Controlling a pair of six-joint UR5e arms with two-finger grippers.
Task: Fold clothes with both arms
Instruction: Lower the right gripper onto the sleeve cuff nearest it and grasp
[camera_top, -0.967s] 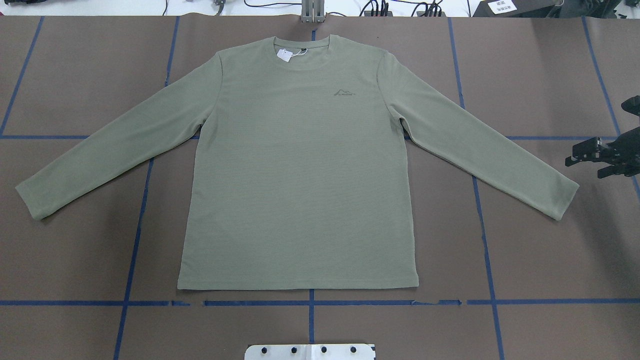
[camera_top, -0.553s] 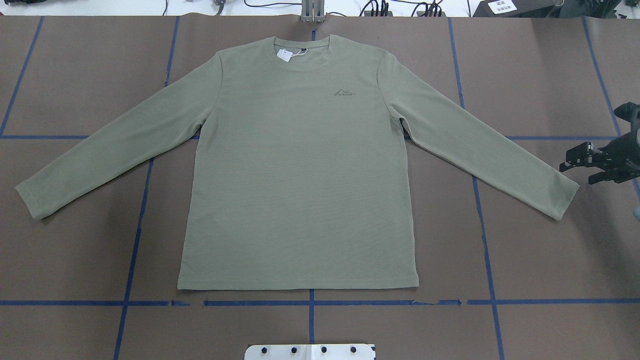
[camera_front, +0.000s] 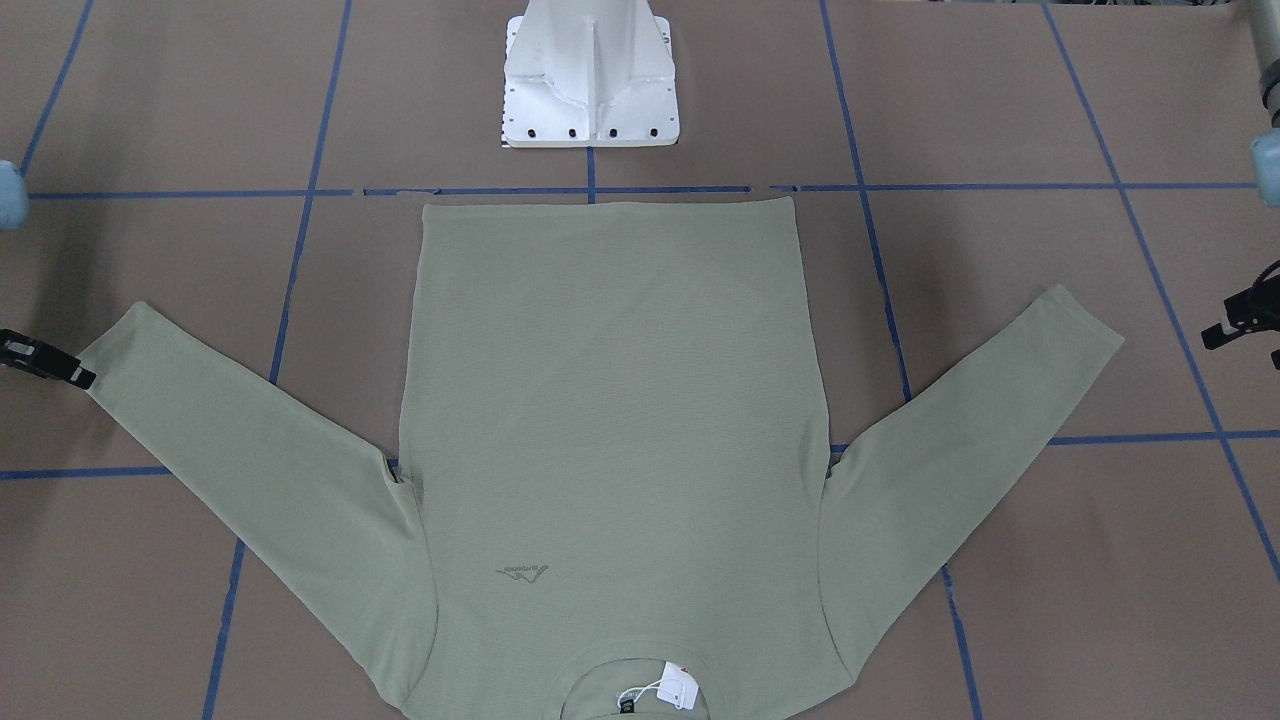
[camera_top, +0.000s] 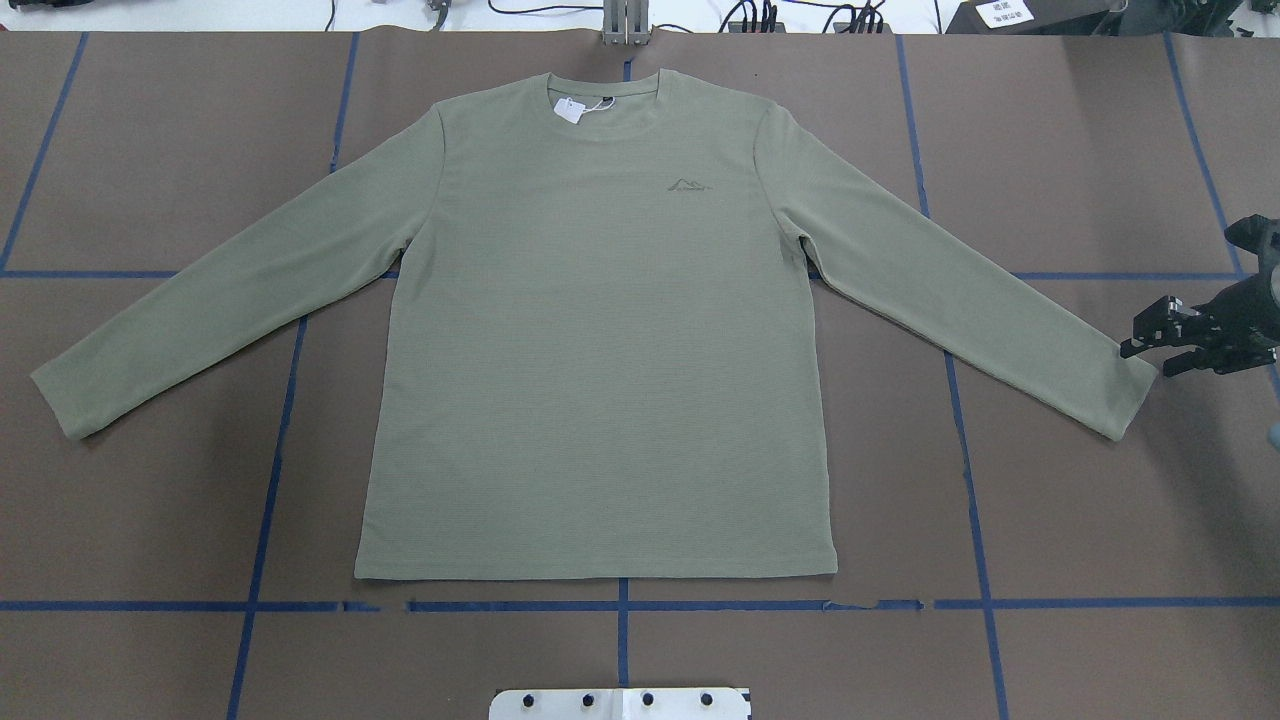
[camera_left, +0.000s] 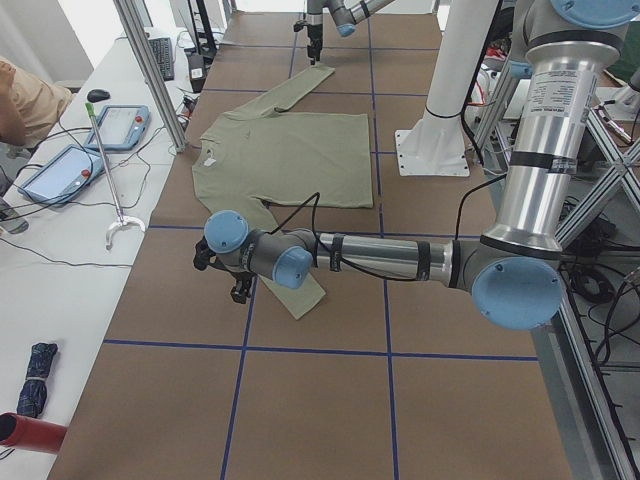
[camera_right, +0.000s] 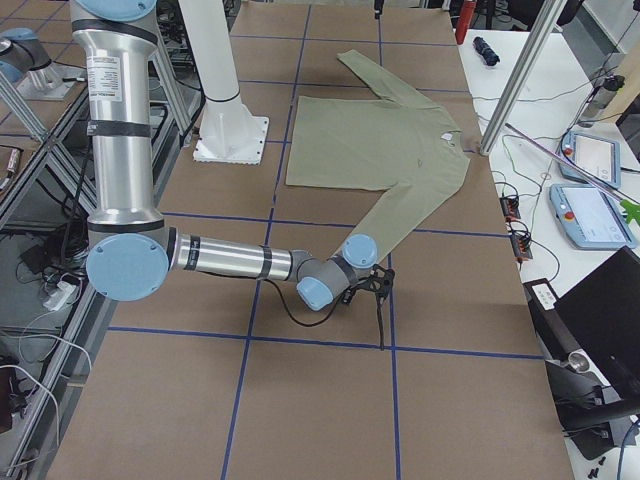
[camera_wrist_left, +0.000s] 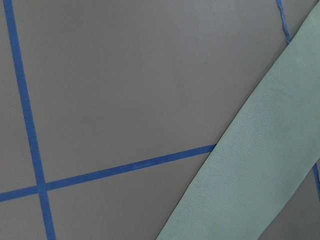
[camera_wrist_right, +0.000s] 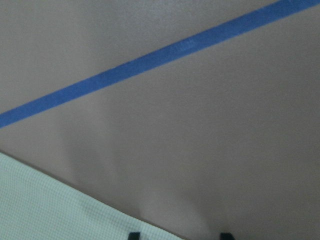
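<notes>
**While the shirt lies flat, no fold is made**

Since the shirt (camera_top: 600, 350) lies spread face up on the bench (camera_top: 150, 500), both sleeves angled outward and the hem toward my pedestal (camera_front: 590, 90), I judge the folding not begun. No sleeve is brought in and no crease shows. All of it is left to do: sleeves across the body, then the body over itself.

My right claw (camera_top: 1148, 345) hangs low just beside the right cuff (camera_top: 1125, 398) with its fingers spread. My wrist view shows both tips apart, one at the cloth's edge, though I cannot tell whether it touches. My left claw (camera_front: 1225, 330) sits off the end of the left sleeve (camera_front: 960, 420), near it but apart. Its fingers are spread wide.

Bare bench lies outside both sleeves and in the wedges between sleeves and body. The hem runs just beside a blue tape line (camera_front: 700, 188), with the pedestal close behind it. The collar (camera_top: 605, 92) lies near the far edge, where cables (camera_top: 800, 15) sit, so I judge any carry should go inward.
</notes>
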